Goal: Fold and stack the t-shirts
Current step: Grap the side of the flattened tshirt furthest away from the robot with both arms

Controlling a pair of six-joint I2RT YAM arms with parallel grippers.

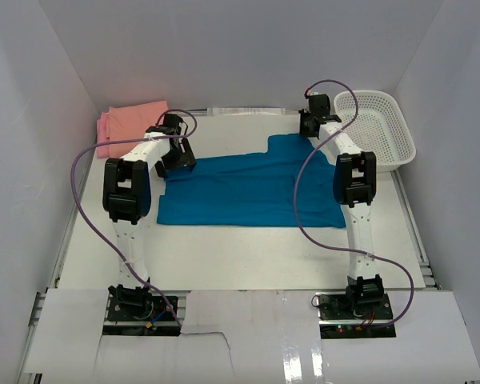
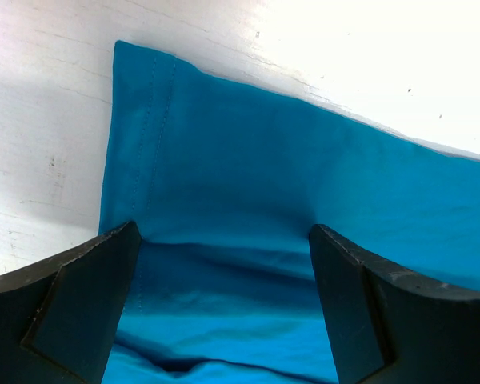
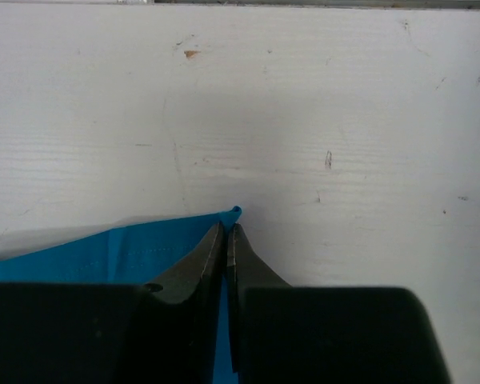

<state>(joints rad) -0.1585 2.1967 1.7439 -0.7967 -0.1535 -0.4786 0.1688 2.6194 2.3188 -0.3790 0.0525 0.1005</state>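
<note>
Teal t-shirt (image 1: 240, 188) lies flat in middle of table (image 1: 248, 248), long axis left to right, between both arms.

Right gripper (image 3: 226, 230): fingers pressed together, pinching far right corner of cloth; small tip of corner shows past fingertips.

Left gripper (image 2: 224, 236): jaws spread wide, low over far left hemmed corner, nothing gripped.

Each arm is nearer to its own corner. Likely next: left closes, then both bring far edge toward near edge.

Folded salmon t-shirt (image 1: 136, 118) on pink t-shirt (image 1: 103, 132) at far left, white basket (image 1: 380, 132) at far right; both seem outside fold path.
</note>
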